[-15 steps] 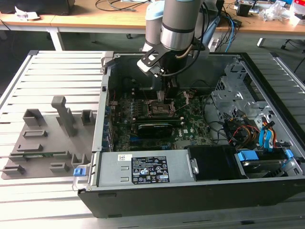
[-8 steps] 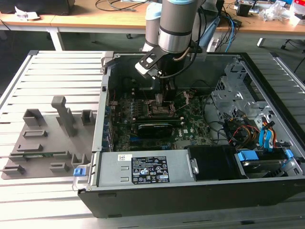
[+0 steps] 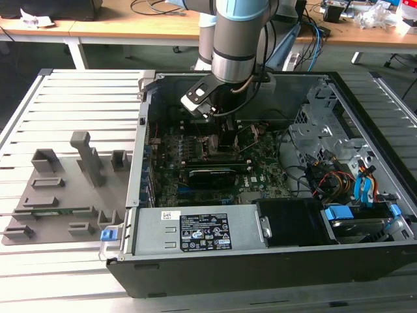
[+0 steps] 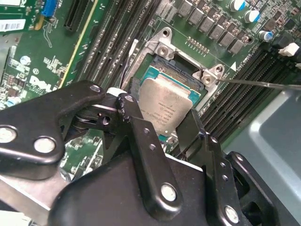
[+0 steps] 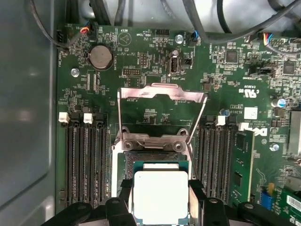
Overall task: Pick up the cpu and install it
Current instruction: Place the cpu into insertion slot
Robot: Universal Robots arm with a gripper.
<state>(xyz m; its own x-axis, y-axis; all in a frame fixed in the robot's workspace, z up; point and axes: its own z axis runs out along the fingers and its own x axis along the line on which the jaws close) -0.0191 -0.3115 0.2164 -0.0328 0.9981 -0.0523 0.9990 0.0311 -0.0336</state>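
Status from the remote desk: the arm [image 3: 234,45] reaches down into the open PC case [image 3: 273,277], which lies on its side on the slatted table [image 3: 85,91]. A gray fixture tray [image 3: 58,195] sits on the table at the exterior view's left of the case.

Both wrist views give me the good stuff. The gripper [image 4: 160,110] is clamped on the cpu [image 5: 161,195], with the black fingers [image 4: 141,136] pressed against two opposite edges of the chip, so the claw is narrow and holding it. The silvery top faces up and the green edge of the chip peeks out around it.

The cpu is right over the socket [image 4: 164,47] on the green motherboard [image 5: 141,56], lined up inside the metal frame. I honestly can't tell if it's sitting down in the socket or hanging just above it.

The load plate [image 5: 162,110] is swung open and stands up just beyond the socket, and the thin metal lever [image 4: 263,84] sticks out beside one corner of the frame.

Black memory slots [image 5: 84,165] run along both sides of the socket, and one green memory stick [image 5: 242,162] is seated in a slot off to one side. A round coin cell battery [image 5: 101,56] sits on the board past the load plate.
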